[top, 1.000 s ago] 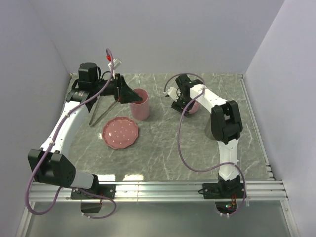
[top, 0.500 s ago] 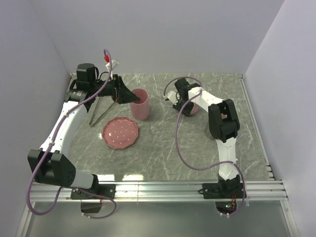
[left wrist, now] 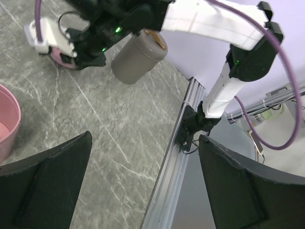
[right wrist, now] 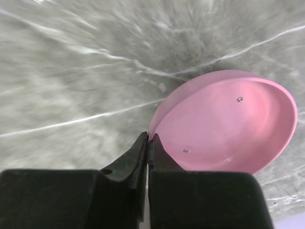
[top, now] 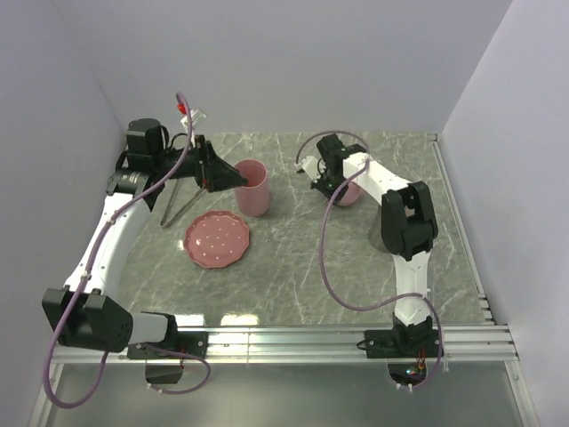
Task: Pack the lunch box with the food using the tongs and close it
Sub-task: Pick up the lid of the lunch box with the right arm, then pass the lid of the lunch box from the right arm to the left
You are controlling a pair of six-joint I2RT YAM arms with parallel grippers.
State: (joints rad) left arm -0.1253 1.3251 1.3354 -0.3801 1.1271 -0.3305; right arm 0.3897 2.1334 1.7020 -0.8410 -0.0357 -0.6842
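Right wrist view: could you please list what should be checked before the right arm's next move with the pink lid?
1. Jaws of right gripper shut: ok.
2. Rim of pink lid actually pinched between them: cannot tell.
3. Jaws of left gripper open, holding nothing: ok.
4. Metal tongs picked up: not ok, they lie on the table.
5. Any food inside pink lunch box: cannot tell.

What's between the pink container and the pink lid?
Top view: bare table from the pink container to the right gripper, which sits shut at the pink lid rim.
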